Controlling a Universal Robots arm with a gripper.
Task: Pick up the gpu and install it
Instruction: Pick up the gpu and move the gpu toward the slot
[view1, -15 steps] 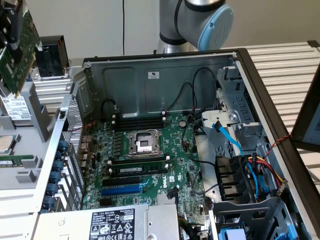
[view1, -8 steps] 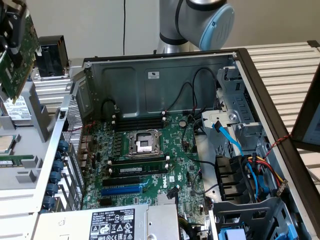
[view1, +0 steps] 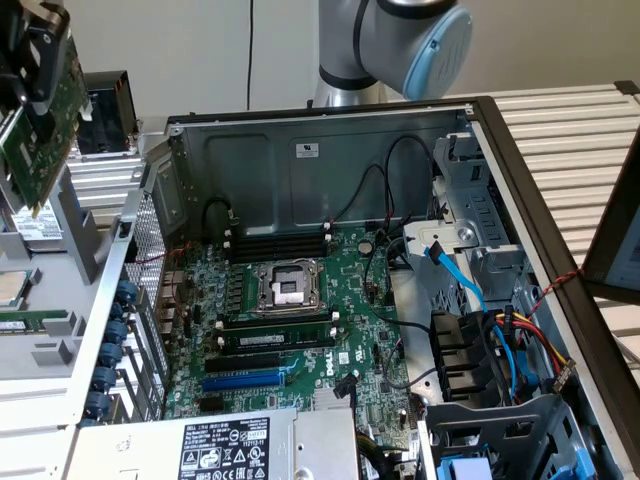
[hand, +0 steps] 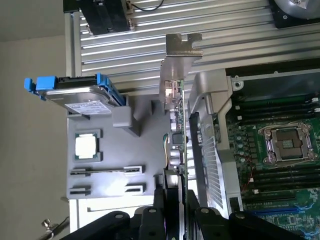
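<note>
The gpu (view1: 40, 135), a green circuit card, hangs tilted in the air at the exterior view's far left, above the grey parts tray (view1: 60, 340) and outside the open computer case (view1: 330, 130). My gripper (view1: 28, 55) is shut on its upper part. In the wrist view the gpu (hand: 178, 125) appears edge-on, its silver end bracket (hand: 181, 47) pointing away from me and my gripper (hand: 176, 200) clamped on the near end. The large green motherboard (view1: 300, 310) lies inside the case with a blue expansion slot (view1: 245, 380) near its front.
The grey tray (hand: 110, 125) carries a hard drive with blue rails (hand: 75, 95), a CPU chip (hand: 87, 146) and memory sticks (hand: 107, 171). The case's perforated side wall (hand: 210, 165) stands between the tray and the motherboard (hand: 285, 150). Cables (view1: 500, 320) and a power supply (view1: 220, 450) crowd the case.
</note>
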